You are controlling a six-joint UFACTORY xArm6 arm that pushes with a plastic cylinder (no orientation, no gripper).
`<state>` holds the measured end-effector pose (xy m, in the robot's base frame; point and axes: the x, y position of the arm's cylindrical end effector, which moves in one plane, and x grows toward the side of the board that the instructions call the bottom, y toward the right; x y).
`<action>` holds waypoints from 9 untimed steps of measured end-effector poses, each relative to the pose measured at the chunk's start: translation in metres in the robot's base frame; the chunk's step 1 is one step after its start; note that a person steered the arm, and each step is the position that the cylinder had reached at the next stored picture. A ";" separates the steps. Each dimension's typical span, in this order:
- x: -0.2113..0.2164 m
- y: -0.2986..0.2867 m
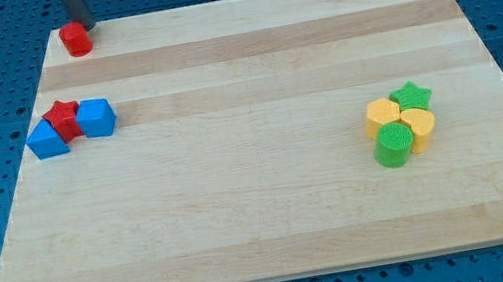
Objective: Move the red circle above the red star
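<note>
The red circle (74, 38) stands at the board's top left corner. My tip (83, 27) touches its upper right side; the dark rod rises out of the view's top. The red star (63, 119) lies lower on the left, wedged between a blue block (47, 139) at its lower left and a blue block (97, 117) at its right. The red circle is above the red star in the view, a little to its right, with a clear gap of board between them.
A cluster sits at the right: a green star (412, 95), a yellow block (382, 114), a yellow heart (419, 124) and a green cylinder (394, 145). The wooden board (263, 210) lies on a blue pegboard.
</note>
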<state>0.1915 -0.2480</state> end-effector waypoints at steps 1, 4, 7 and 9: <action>0.010 -0.001; 0.065 -0.025; 0.090 -0.039; 0.120 -0.028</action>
